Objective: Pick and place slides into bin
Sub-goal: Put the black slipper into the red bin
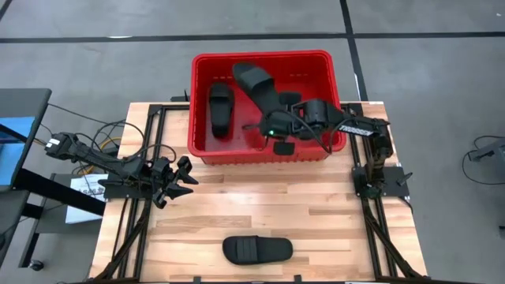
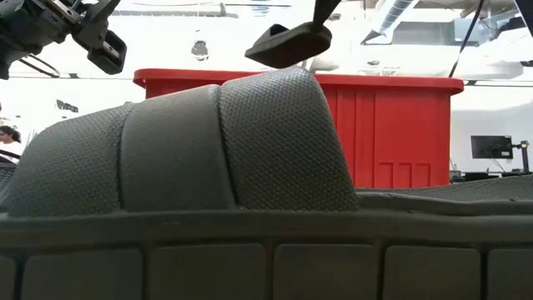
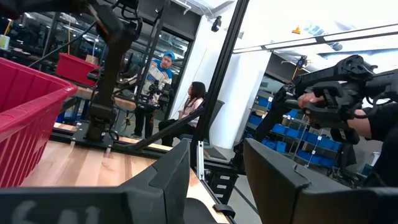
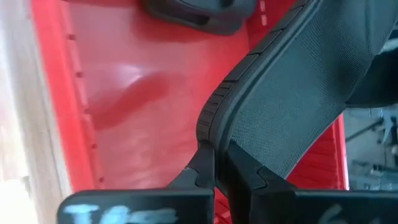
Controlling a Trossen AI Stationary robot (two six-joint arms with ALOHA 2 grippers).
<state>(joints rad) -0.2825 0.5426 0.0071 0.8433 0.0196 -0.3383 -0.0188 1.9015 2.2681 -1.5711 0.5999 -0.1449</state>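
The red bin (image 1: 264, 150) stands at the table's far edge. One black slide (image 1: 220, 109) lies flat on the bin's floor at its left. My right gripper (image 1: 278, 120) is over the bin, shut on a second slide (image 1: 259, 85), which the low view shows above the bin's rim (image 2: 290, 43). A third slide (image 1: 257, 249) lies on the table near its front edge and fills the low view (image 2: 208, 150). My left gripper (image 1: 180, 180) is open and empty above the table's left side. A fourth slide is not seen. My right gripper pinches the slide's sole at its rim (image 4: 214, 134) between its two fingers, at the end away from the strap. The fingers come from the table's right side, along the slide. The slide is lifted clear above the bin, reaching toward the bin's far left.
Black frame rails (image 1: 142, 158) run along the table's left and right sides. Bare wood (image 1: 268, 197) lies between the bin and the front slide. People (image 3: 163, 87) show in the room beyond the table.
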